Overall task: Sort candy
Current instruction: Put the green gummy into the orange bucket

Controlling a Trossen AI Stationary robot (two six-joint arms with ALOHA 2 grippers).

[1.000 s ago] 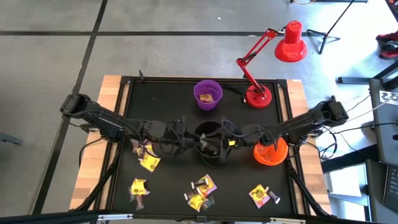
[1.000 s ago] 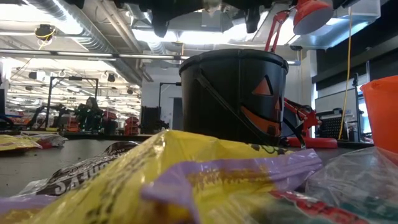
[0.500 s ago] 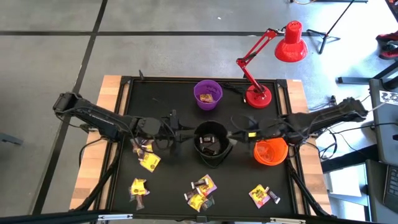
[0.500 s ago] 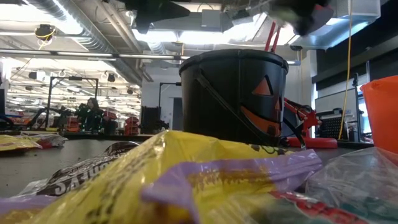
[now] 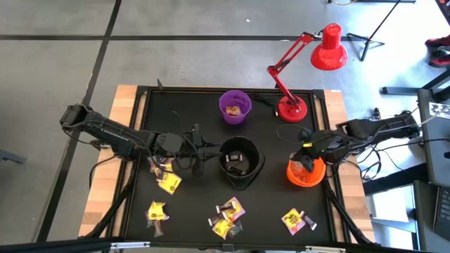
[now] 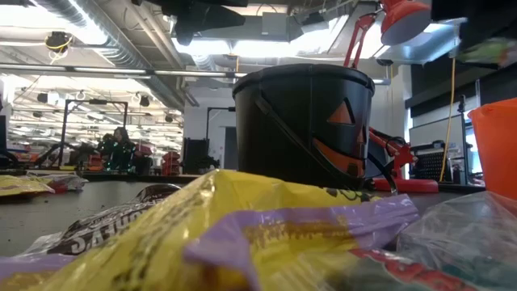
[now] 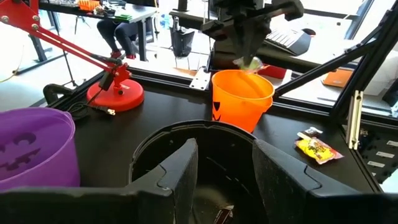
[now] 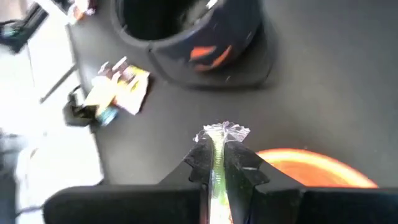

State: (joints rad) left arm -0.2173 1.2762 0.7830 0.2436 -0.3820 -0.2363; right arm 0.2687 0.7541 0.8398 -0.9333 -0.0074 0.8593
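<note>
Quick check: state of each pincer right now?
Left pincer: open, empty, beside the black bowl.
Right pincer: closed on a candy, over the orange bowl.

Little can be read. In the low view, a dark candy wrapper (image 6: 105, 230) lying on the table at its near edge carries pale block letters, seen upside down; they spell part of HERSHEY'S. The black bowl (image 6: 305, 125) bears an orange jack-o'-lantern face, a sign rather than lettering, and the orange bowl (image 7: 241, 99) shows a dark face of the same kind. No brand, number or label is legible elsewhere.
</note>
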